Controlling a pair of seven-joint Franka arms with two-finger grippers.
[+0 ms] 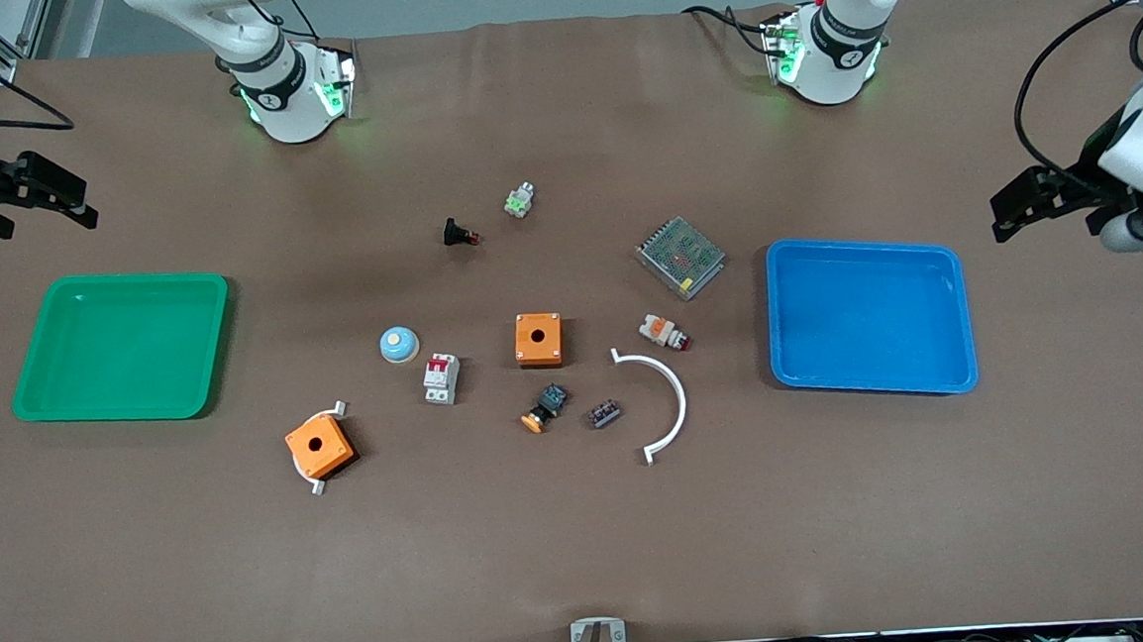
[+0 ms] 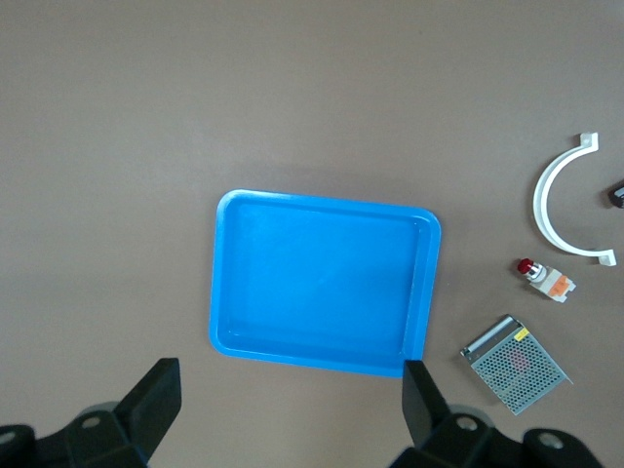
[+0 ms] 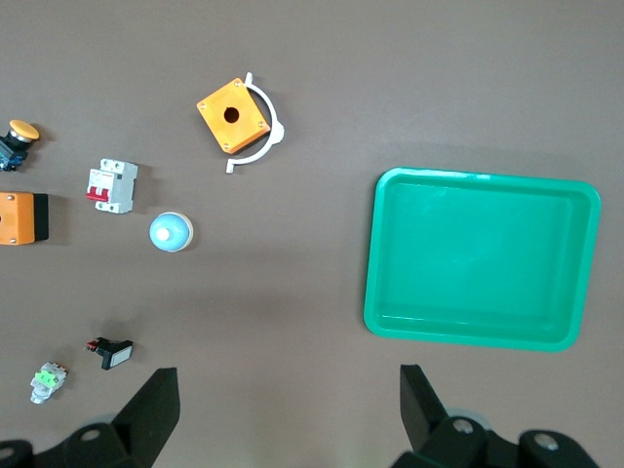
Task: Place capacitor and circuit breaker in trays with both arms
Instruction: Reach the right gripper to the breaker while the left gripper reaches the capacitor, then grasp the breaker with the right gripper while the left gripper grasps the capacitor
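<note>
The capacitor [image 1: 604, 414], a tiny dark block, lies on the table inside the white curved piece; only its edge shows in the left wrist view [image 2: 618, 193]. The circuit breaker [image 1: 441, 378], white-grey with red levers, lies beside a blue-white button and also shows in the right wrist view [image 3: 111, 185]. My left gripper [image 1: 1021, 202] [image 2: 290, 390] is open and empty, high over the table's edge at the left arm's end by the blue tray. My right gripper [image 1: 63, 193] [image 3: 288, 390] is open and empty, high over the right arm's end by the green tray.
The green tray [image 1: 122, 347] and the blue tray [image 1: 869, 313] are empty. Two orange boxes [image 1: 538, 339] [image 1: 319, 447], a white curved piece [image 1: 671, 404], a metal mesh unit [image 1: 681, 257], a blue-white button [image 1: 399, 344] and several small parts lie mid-table.
</note>
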